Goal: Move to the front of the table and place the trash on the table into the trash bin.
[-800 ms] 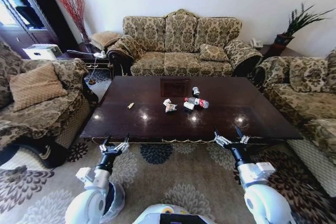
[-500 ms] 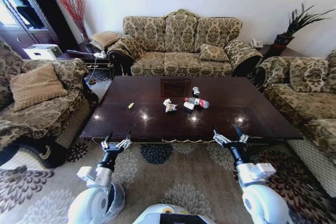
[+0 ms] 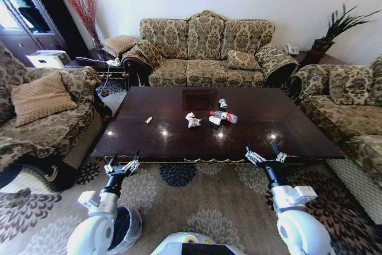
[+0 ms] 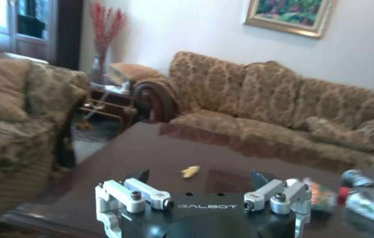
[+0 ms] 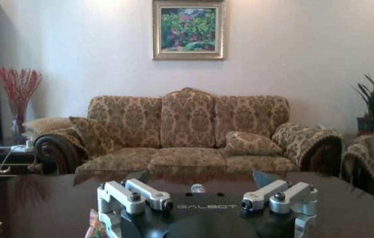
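Trash (image 3: 210, 118), a clear red-labelled bottle, small can and crumpled wrappers, sits mid glossy dark-brown table (image 3: 250, 141). Left end effector (image 3: 121, 166) and right end effector (image 3: 266, 157) hang wide open, empty, at the table's near edge; I'd roll closer before reaching.

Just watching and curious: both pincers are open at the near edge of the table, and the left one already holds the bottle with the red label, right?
Not quite. The left pincer is open and empty. In the head view the bottle lies mid-table among the litter. The right pincer is open too.
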